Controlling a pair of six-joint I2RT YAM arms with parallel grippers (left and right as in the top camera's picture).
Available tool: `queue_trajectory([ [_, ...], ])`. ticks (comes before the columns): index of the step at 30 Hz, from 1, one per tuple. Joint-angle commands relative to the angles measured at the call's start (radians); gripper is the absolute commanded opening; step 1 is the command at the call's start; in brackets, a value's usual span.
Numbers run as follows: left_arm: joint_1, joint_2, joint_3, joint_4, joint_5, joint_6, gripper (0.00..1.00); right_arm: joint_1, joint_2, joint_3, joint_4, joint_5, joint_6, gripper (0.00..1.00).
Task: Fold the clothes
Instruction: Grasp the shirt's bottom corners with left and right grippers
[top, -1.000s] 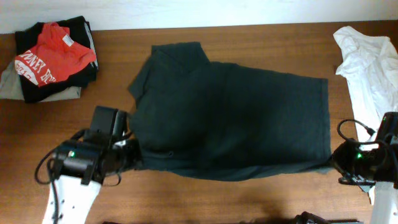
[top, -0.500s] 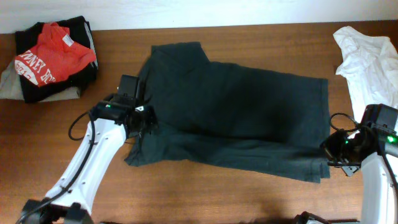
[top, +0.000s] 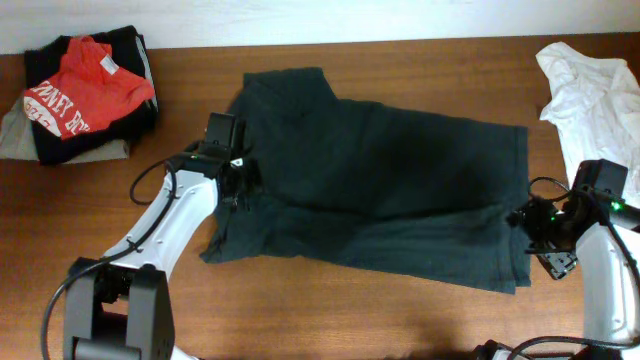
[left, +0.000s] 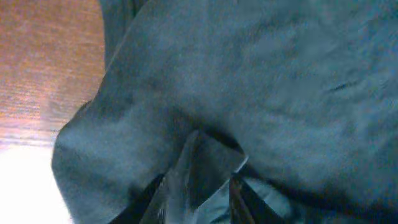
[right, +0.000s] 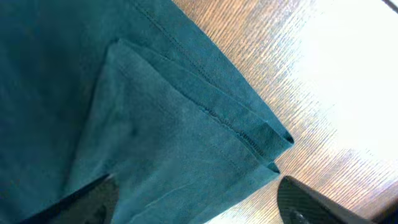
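A dark teal shirt lies spread across the wooden table, its near edge folded up over itself. My left gripper hovers over the shirt's left side. In the left wrist view its fingers stand a little apart, and the left gripper is open with a raised ridge of the shirt between them. My right gripper hangs at the shirt's near right corner. The right wrist view shows the right gripper wide open over the doubled hem of the shirt, gripping nothing.
A pile of folded clothes topped by a red printed shirt sits at the far left corner. A crumpled white garment lies at the right edge, just beyond my right arm.
Both arms carried the shirt's near edge away from me and laid it over the shirt. Both grippers then went from shut to open, and the left one moved away from the near-left corner.
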Motion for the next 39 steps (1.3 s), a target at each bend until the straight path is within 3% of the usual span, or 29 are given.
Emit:
queue_trajectory([
  [1,0.045,-0.039,0.044,-0.13,-0.009,0.058,0.33,-0.003,-0.003,0.025,-0.042,0.005,-0.07,0.99],
  [2,0.06,-0.055,0.054,-0.171,-0.006,0.06,0.33,-0.003,-0.003,0.043,-0.059,0.003,-0.096,0.99],
  [4,0.076,-0.078,0.058,-0.237,0.014,0.091,0.23,-0.003,-0.003,0.057,-0.081,-0.014,-0.127,0.99],
  [10,0.05,-0.044,0.01,-0.277,0.21,0.098,0.22,-0.002,0.012,0.053,-0.063,-0.076,-0.15,0.99],
  [20,0.023,0.073,0.01,-0.114,0.185,0.095,0.22,-0.002,0.069,0.039,-0.072,-0.09,-0.171,0.99],
  [24,0.026,0.058,0.061,-0.211,0.163,0.111,0.22,-0.002,0.069,0.039,-0.072,-0.09,-0.172,0.99],
  [28,0.029,-0.018,0.152,-0.33,0.034,0.111,0.22,-0.002,0.069,0.039,-0.072,-0.09,-0.195,0.99],
  [30,0.029,-0.046,0.151,-0.339,0.023,0.11,0.26,-0.002,0.069,0.039,-0.071,-0.09,-0.195,0.99],
  [39,0.029,0.091,0.095,-0.284,0.085,0.114,0.27,-0.002,0.069,0.039,-0.072,-0.09,-0.195,0.99],
])
